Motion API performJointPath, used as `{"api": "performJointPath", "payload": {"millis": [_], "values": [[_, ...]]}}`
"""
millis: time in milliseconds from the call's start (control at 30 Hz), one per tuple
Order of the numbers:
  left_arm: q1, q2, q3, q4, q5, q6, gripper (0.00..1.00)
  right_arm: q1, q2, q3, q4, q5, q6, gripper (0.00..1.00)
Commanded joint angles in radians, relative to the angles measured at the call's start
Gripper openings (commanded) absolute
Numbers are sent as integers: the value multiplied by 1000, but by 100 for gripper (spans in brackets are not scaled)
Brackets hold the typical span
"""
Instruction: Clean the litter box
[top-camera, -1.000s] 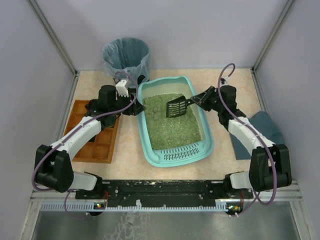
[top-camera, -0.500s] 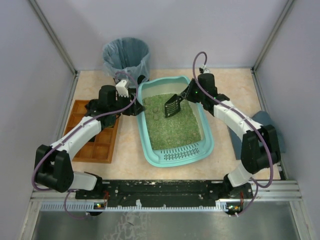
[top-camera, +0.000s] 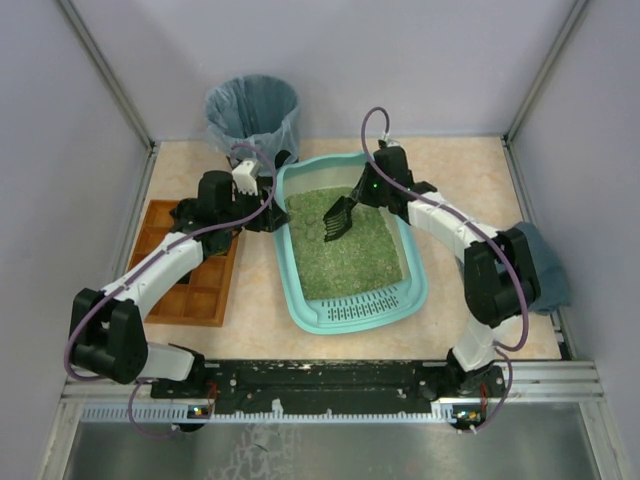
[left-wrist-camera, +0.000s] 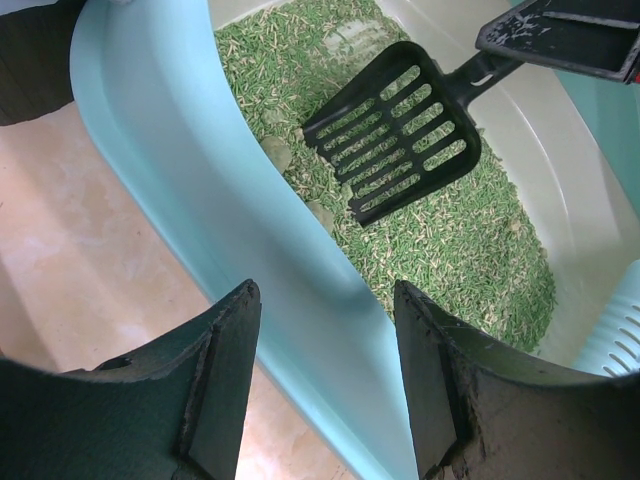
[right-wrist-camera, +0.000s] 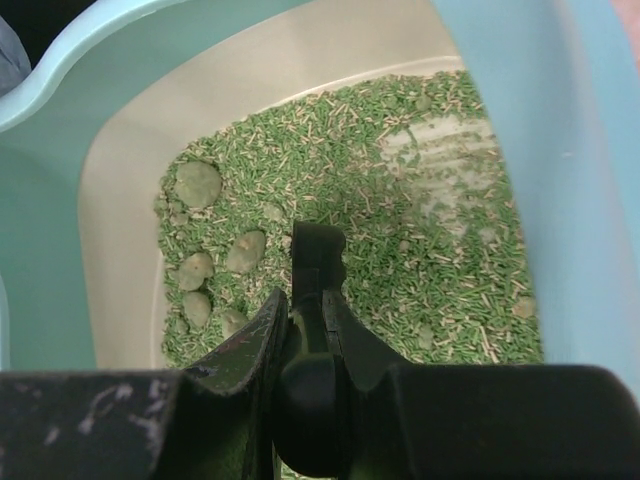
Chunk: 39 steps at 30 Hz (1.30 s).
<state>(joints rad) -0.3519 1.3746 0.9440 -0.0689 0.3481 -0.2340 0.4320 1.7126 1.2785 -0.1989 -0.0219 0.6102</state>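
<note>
The teal litter box (top-camera: 400, 300) lies mid-table with greenish litter and its grate lip at the near end. My left gripper (top-camera: 272, 215) is open, its jaws straddling the box's left wall (left-wrist-camera: 180, 170) without closing on it (left-wrist-camera: 325, 295). My right gripper (top-camera: 372, 190) is shut on the handle of a black slotted scoop (top-camera: 337, 217). The scoop head (left-wrist-camera: 395, 125) hangs tilted just over the litter in the middle of the box's far half. In the right wrist view the scoop (right-wrist-camera: 318, 262) points down at the litter, with several greenish clumps (right-wrist-camera: 198, 183) to its left.
A black bin with a blue-grey bag (top-camera: 252, 110) stands behind the box's far-left corner. A brown wooden compartment tray (top-camera: 195, 285) lies left of the box under my left arm. A blue-grey cloth (top-camera: 545, 265) lies at the right edge.
My right arm has swung left over the litter box, carrying the scoop a little to the left over the box's far half and tipping it down. The left arm has not moved.
</note>
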Motion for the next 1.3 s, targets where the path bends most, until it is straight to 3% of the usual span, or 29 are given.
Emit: {"api": "performJointPath", "payload": {"millis": [0, 400, 733, 1000, 1267], "values": [[-5, 15, 28, -3, 7, 10, 62, 55, 51, 8, -3, -19, -14, 0], [-6, 18, 27, -5, 3, 10, 62, 111, 110, -190, 320, -264, 228, 0], [-6, 17, 26, -5, -3, 15, 62, 93, 65, -297, 483, -323, 358, 0], [-7, 5, 24, -1, -5, 21, 62, 36, -68, -367, 523, -309, 415, 0], [-7, -37, 5, 17, -29, 30, 63, -6, -171, -373, 435, -233, 394, 0]]}}
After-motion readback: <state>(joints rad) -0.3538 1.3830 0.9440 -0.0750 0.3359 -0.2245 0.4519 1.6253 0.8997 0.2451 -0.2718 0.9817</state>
